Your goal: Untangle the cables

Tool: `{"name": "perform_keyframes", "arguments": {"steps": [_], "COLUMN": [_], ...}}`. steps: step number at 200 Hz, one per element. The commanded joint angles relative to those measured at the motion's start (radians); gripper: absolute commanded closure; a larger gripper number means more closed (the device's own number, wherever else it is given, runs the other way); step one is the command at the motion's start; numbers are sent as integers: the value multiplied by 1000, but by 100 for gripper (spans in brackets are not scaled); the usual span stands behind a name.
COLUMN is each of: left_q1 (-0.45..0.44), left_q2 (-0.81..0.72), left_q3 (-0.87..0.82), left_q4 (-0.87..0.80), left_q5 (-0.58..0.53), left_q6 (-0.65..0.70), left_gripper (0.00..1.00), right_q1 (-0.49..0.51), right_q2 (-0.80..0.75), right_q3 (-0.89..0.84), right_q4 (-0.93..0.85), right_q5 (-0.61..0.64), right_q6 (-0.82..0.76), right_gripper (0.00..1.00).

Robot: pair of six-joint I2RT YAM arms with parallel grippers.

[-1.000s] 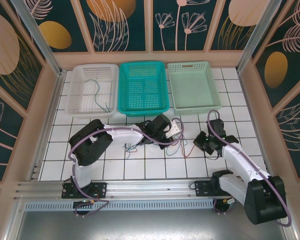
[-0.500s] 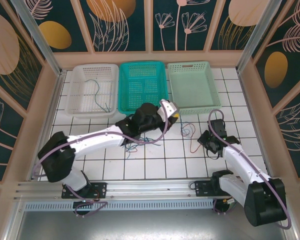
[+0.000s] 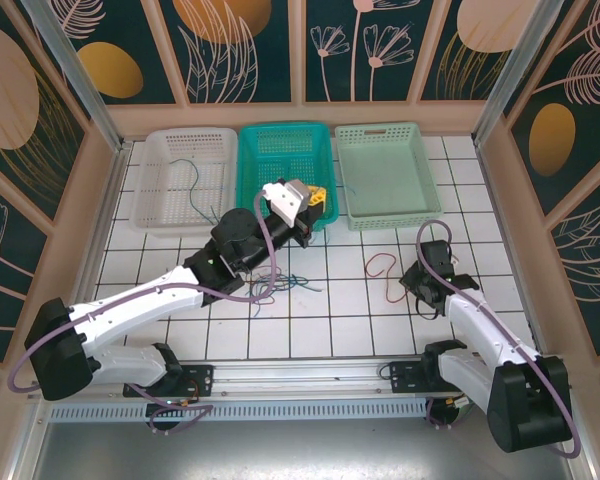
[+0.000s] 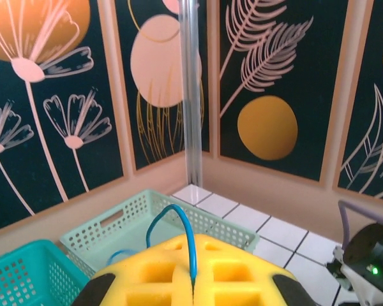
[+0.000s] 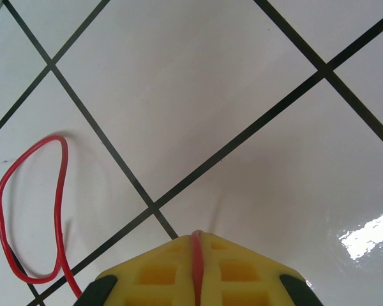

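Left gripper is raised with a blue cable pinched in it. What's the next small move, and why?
Probably ease the left gripper right, over the light green basket and open it: it is shut on the blue cable, raised by the teal basket's front right corner.

The worktop is covered with white tiles and dark joints, glossy under the light. Dark teal wall panels with orange circles and pale flowers surround it, with metal posts in the corners.
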Motion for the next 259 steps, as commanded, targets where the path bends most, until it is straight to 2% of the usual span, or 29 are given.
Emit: {"name": "perform_keyframes", "arguments": {"steps": [1,19,28,45,51,84,109,123,143,176,196,229,259], "left_q1": [3,3,2,3,3,2,2,3,3,2,3,2,2], "left_q2": [-1,13,20,29,30,40,60,78,104,137,151,184,206], "left_q3": [9,17,17,17,42,58,60,69,96,159,189,249,286], "left_q4": [34,32,31,23,19,9,29,34,9,-73,-103,-148,-160], "left_q5": [24,56,71,80,80,81,131,154,174,126,102,97,124], "left_q6": [-25,-33,-33,-35,-34,-23,-10,1,23,29,11,-13,-18], "left_gripper": [100,100,100,100,100,100,100,100,100,100,100,100,100], "right_q1": [-6,-8,-8,-5,-2,29,28,28,28,39,85,206,291], "right_q2": [-12,-36,-62,-131,-160,-354,-417,-397,-327,-286,-265,-275,-233], "right_q3": [-10,-7,-4,20,32,113,155,181,243,299,278,186,166], "right_q4": [9,16,26,23,16,-39,-51,-19,36,138,213,362,438], "right_q5": [18,-20,-47,-76,-77,11,-2,-92,-296,-433,-505,-486,-432], "right_q6": [-9,-24,-39,-76,-94,-163,-142,-157,-219,-351,-387,-410,-445], "right_gripper": [100,99,87,53,46,36,36,38,42,46,47,46,39]}}
